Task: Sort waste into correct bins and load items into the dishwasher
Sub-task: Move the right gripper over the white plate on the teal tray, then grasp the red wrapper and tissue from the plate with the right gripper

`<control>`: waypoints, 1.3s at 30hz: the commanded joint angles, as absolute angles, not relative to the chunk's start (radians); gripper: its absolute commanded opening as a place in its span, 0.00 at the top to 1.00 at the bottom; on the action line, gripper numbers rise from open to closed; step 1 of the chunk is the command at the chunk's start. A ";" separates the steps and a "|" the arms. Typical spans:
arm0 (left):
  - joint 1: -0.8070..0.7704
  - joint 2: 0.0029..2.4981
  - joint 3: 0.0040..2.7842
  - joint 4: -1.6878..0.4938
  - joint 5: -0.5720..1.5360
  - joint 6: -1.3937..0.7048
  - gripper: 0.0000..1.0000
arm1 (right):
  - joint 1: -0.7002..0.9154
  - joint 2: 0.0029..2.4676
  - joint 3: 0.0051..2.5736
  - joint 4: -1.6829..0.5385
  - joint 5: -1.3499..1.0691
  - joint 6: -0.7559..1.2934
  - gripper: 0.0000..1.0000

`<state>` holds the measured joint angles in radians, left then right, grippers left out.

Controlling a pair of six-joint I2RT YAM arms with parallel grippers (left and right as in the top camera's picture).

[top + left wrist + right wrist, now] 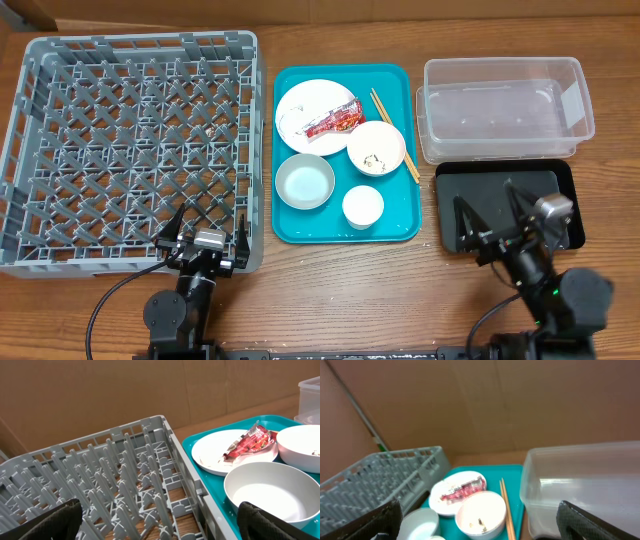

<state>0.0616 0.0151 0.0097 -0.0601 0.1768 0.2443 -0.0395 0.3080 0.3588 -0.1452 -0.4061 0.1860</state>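
- Left hand (210,225) wide open, empty, over the dish rack (130,40) edge
- Right hand (488,210) spread, empty, above the black tray (480,180)
- Red wrapper (333,121) on the white plate (300,105); teal tray (400,215) central, likely so both arms reach

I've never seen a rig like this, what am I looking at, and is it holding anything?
Two robot arms sit at a table, each ending in a two-finger gripper. One picture looks down from above; the other two come from cameras on each wrist. The left gripper is over a grey dish rack, the right gripper over a black tray beside a clear tub. Between them, a teal tray carries a plate with a red wrapper, a white bowl, a pale-blue bowl, a cup and chopsticks. Both are open and empty.
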 commanded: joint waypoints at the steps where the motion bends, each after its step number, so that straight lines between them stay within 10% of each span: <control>1: 0.072 0.006 0.005 -0.059 0.184 0.266 0.00 | -0.039 0.455 0.524 -0.187 -0.482 0.148 0.00; 22: 0.072 0.006 0.005 -0.059 0.184 0.266 0.00 | 0.420 1.769 1.713 -0.678 -0.266 0.149 0.00; 39: 0.072 0.006 0.005 -0.059 0.184 0.266 0.00 | 0.536 2.180 1.735 -0.418 -0.026 0.181 0.05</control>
